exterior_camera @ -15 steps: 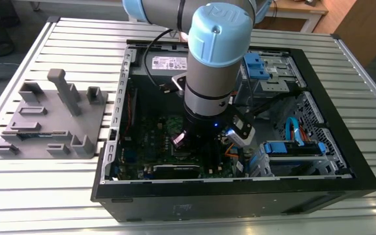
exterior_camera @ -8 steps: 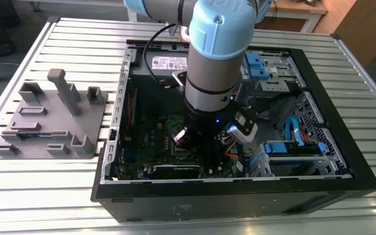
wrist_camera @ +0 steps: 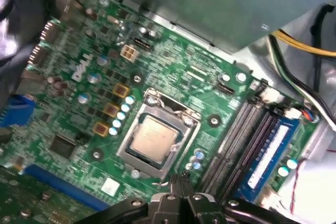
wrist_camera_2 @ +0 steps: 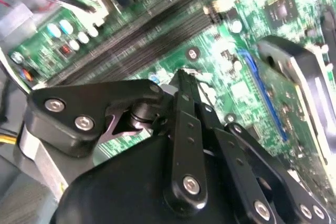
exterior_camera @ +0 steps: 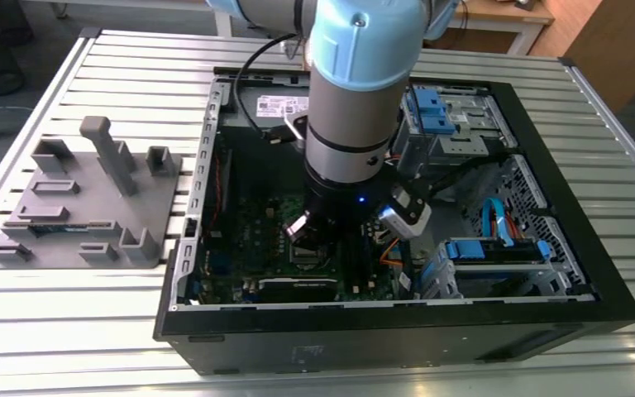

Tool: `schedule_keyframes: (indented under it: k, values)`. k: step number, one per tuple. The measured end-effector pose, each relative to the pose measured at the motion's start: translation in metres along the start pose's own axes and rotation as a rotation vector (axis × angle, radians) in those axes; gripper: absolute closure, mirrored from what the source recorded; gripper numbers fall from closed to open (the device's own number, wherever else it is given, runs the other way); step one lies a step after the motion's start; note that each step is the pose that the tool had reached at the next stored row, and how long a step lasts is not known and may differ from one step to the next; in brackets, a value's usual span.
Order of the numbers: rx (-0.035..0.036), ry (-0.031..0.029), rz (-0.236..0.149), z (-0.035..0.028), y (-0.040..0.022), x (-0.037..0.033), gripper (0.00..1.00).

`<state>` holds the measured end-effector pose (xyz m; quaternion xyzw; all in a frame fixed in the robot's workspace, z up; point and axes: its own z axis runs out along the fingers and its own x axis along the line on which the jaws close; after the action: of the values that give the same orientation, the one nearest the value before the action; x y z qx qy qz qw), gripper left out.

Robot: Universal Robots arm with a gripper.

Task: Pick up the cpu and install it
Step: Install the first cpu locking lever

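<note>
the black two-fingered gripper, fingers pressed together on nothing, hangs inside the open black computer case (just beside the socket), where the small silvery-grey square cpu sits.

1. The cpu is a small, flat square chip.
2. Its top is pale silvery metal with a soft shine, and a thin dark edge runs around it.
3. It lies flat, top side up, inside the socket on the green board.
4. A shiny metal frame sits around its edges.
5. Its sides line up with the sides of the socket.
6. Nothing touches its top.
</note>
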<state>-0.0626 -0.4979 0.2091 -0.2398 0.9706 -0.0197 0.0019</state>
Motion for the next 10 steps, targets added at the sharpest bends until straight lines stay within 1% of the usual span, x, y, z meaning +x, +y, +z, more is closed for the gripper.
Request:
schedule_keyframes:
  k: [3,5,6,8,10]
  values:
    - [0.0017,-0.0036,0.000,0.0004,0.0070,0.0108,0.89]
    - [0.0020,-0.0042,0.000,0.0003,0.0112,0.0116,0.89]
    - [0.0021,-0.0044,0.000,-0.0002,0.0123,0.0115,0.89]
    - [0.0021,-0.0043,0.000,-0.0049,0.0130,0.0113,0.89]
    - [0.0021,-0.0044,0.000,-0.0137,0.0131,0.0111,0.89]
